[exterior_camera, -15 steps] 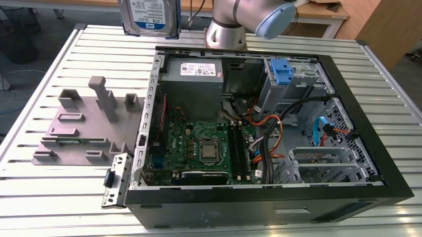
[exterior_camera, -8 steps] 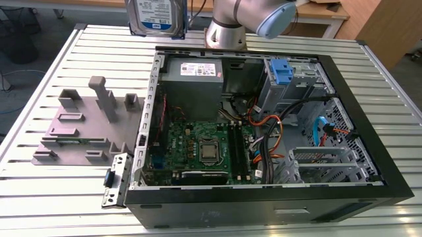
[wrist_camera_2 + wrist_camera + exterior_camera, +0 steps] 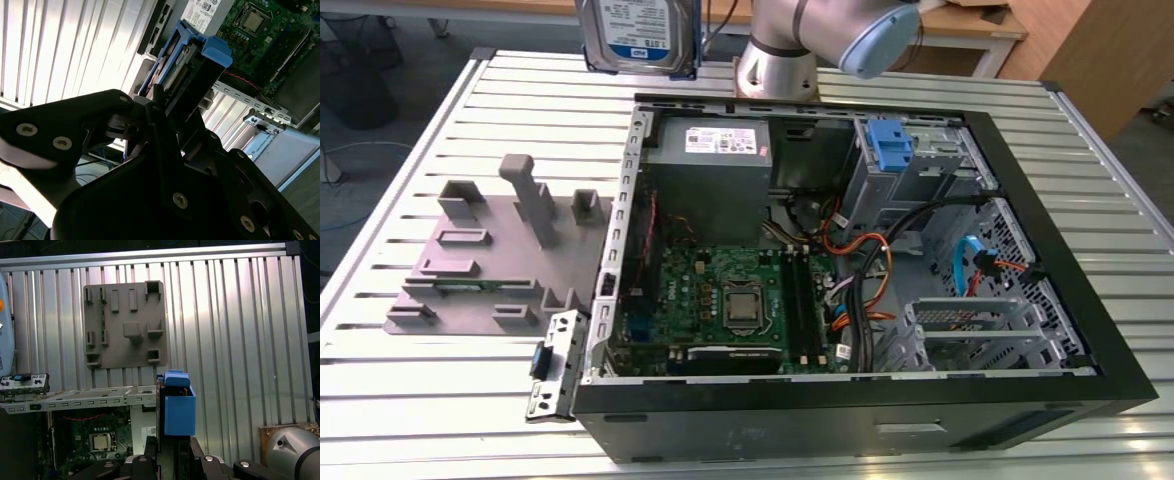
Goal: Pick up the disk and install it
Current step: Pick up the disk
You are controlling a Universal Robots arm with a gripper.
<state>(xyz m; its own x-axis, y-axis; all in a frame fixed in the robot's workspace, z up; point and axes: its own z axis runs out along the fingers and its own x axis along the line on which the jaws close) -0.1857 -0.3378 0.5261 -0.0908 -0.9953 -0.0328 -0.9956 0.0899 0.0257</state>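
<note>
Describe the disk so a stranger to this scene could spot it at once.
Find the open computer case on the slatted table. Past the end holding the grey power supply, beside the arm, the disk is held upright in the tool, off the table. Unlike that boxy supply, it is flat and silver, with a blue-and-white label and a blue frame.

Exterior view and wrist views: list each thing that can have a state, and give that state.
disk: held clear of the table, upright, not installed.
gripper: shut on the disk.
computer case: lying on its side, side panel off.
grey fixture: flat on the table, beside the case.
</note>
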